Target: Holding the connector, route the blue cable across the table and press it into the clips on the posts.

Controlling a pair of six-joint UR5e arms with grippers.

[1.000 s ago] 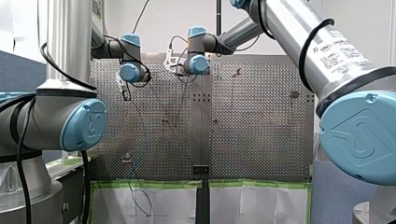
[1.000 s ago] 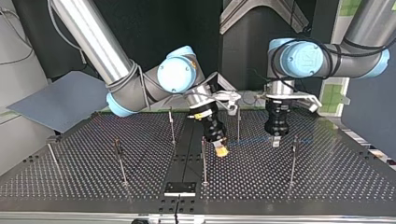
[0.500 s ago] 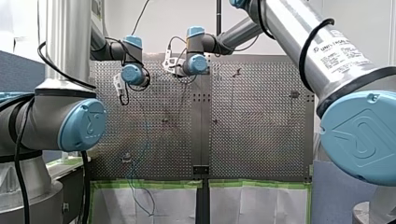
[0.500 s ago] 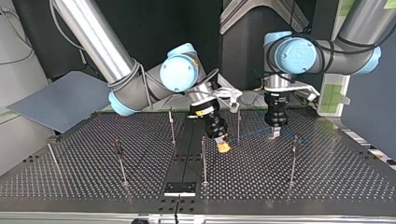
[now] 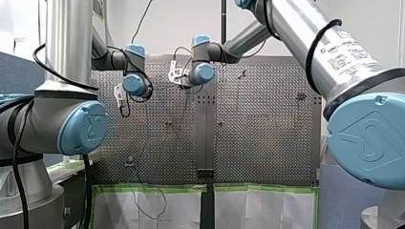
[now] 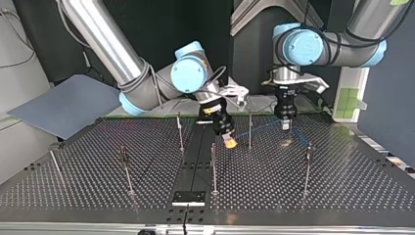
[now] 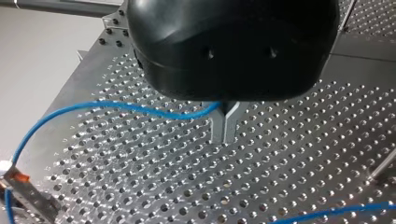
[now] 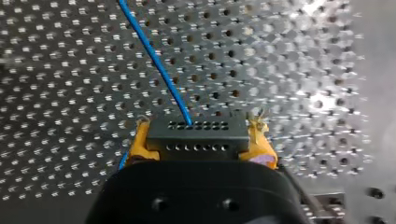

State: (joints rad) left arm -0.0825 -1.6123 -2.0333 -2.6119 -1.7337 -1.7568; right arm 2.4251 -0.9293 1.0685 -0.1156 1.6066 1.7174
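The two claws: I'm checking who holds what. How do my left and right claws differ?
My left claw has bare metal fingers; my right claw has yellow pads. The left claw pinches the blue cable; the right claw clamps the dark connector. In the top view the left claw hangs upright, the right claw tilts. Only the left is shut.

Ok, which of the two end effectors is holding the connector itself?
My right end effector, the one with yellow pads, clamps the grey connector; my left end effector's metal fingers pinch only the blue cable.
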